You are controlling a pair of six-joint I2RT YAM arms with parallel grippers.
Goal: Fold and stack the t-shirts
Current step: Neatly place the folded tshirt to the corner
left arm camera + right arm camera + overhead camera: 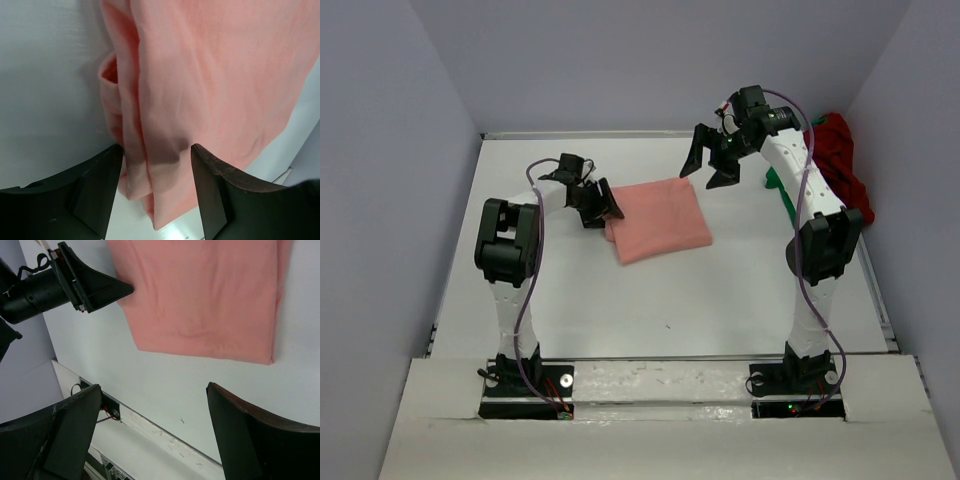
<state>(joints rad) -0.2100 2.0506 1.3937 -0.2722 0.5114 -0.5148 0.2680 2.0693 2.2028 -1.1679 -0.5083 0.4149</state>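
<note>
Left gripper (604, 208) open around the salmon-pink t-shirt (660, 222) edge, right gripper (703, 177) wide open above its far corner

Three shirts lie here: one pink shirt (660, 222), folded at the table's centre; one red shirt (835, 150), heaped at two o'clock; and one green shirt (780, 190), only a strip showing just beside the red. There are two arms with one gripper each: left gripper (598, 205) at ten o'clock, right gripper (706, 170) at one o'clock. There is one table (620, 310).
</note>
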